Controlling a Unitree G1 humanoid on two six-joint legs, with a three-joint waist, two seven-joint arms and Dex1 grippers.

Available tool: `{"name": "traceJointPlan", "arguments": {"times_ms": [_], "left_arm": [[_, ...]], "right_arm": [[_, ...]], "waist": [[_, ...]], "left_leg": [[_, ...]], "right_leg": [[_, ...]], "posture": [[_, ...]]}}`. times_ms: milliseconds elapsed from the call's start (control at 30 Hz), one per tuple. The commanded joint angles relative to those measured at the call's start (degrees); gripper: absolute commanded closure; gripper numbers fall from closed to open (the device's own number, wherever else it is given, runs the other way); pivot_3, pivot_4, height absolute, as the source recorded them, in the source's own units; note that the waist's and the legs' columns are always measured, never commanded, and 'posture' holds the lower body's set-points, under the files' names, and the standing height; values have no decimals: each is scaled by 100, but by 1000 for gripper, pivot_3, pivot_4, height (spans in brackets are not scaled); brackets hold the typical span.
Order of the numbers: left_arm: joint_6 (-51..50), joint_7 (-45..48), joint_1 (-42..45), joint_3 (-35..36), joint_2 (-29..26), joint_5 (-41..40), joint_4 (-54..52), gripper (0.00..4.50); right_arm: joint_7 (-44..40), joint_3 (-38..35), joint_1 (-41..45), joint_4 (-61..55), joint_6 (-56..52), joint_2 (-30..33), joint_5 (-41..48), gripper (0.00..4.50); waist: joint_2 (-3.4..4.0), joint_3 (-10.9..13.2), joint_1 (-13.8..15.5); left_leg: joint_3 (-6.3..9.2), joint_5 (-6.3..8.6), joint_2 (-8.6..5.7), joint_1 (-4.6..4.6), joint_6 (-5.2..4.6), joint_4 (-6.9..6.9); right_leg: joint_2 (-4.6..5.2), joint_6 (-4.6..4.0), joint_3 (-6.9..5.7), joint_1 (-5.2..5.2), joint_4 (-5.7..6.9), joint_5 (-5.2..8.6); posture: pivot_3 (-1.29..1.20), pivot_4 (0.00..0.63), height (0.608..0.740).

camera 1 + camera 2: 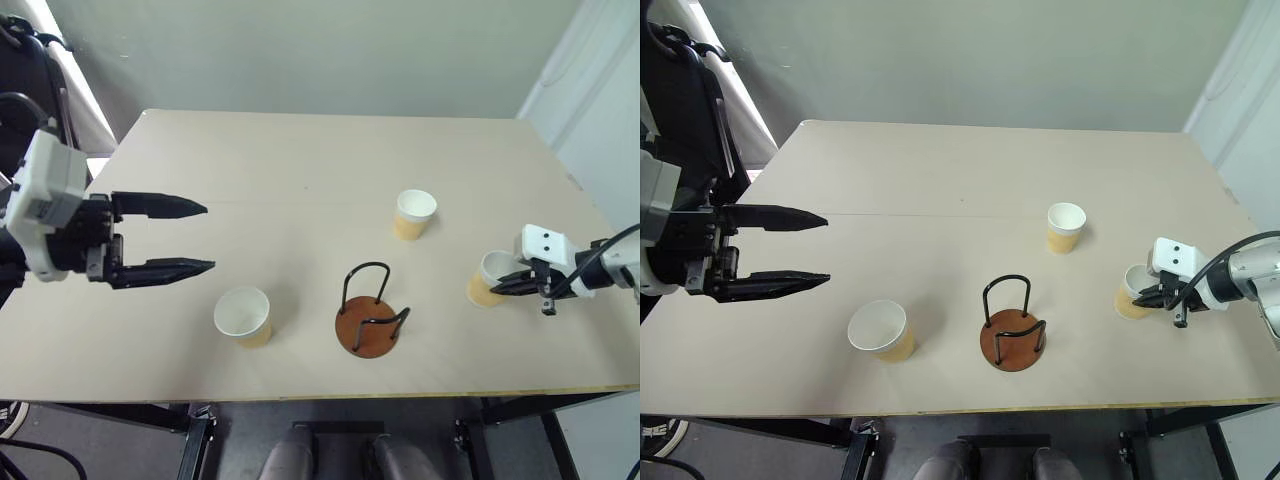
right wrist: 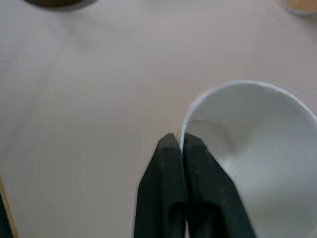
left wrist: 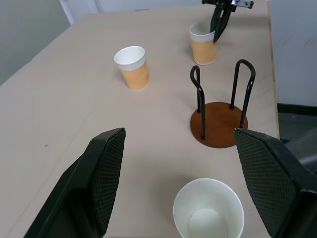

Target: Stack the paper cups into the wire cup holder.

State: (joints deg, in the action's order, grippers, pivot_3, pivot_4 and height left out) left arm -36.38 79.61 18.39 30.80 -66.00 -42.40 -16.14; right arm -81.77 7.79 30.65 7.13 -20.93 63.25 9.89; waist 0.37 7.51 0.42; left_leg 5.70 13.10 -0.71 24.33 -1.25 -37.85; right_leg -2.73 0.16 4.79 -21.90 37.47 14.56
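Near the desk's (image 1: 300,160) right edge the right gripper (image 1: 508,285) pinches the rim of one cup (image 1: 488,280), fingers pressed together on its wall; the holder (image 1: 370,318) near the front edge stands empty, so nothing is stacked yet; a second cup (image 1: 243,316) sits left of it, a third (image 1: 414,214) behind it; the left gripper (image 1: 190,237) hovers spread and empty; whether the pinched cup is off the desk is unclear.

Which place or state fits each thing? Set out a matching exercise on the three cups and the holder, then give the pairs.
Things:
1. wire cup holder
2. near-left cup
3. far cup
4. right-hand cup

Places or states:
A. wall pinched by the right gripper
B. stands alone, farthest back
C. empty
D. below the open left gripper

Pairs: 1-C, 2-D, 3-B, 4-A
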Motion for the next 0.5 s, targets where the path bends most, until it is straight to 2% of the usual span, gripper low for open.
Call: {"name": "traceJointPlan", "arguments": {"times_ms": [33,167,267,367,500], "left_arm": [[43,28,-63,332,-135,-162,-127,767],[7,100,-213,452,-229,-239,-121,767],[-43,135,-296,514,-279,-306,-122,767],[-16,173,-372,600,-304,-330,-70,767],[14,140,-506,583,-284,-294,-132,767]], "right_arm": [[-390,-588,447,-532,-330,116,751,4456],[-400,-1079,1349,-1021,-1131,-36,1798,4456],[-368,-1210,1711,-1361,-1533,-242,2376,4456],[-233,-1110,1959,-1847,-1850,-521,2768,4456],[-229,-589,1891,-2614,-2027,-869,2935,4456]], "waist": [[2,1,-5],[7,4,-35],[-18,-11,-36],[-26,-14,-33],[-22,-12,-39]], "left_leg": [[-3,-2,0,2,3,4],[-8,-8,1,2,13,13],[-9,-13,9,-6,21,34],[-9,-17,22,-11,28,47],[-12,-25,22,-9,41,61]], "right_leg": [[0,-1,1,-4,1,1],[-1,-10,3,-15,9,6],[-4,-28,0,-16,11,16],[-9,-47,-9,-18,12,27],[-9,-57,-9,-38,40,33]], "posture": [[0,150,740],[0,150,740],[0,150,740],[0,150,740],[0,150,740]]}}
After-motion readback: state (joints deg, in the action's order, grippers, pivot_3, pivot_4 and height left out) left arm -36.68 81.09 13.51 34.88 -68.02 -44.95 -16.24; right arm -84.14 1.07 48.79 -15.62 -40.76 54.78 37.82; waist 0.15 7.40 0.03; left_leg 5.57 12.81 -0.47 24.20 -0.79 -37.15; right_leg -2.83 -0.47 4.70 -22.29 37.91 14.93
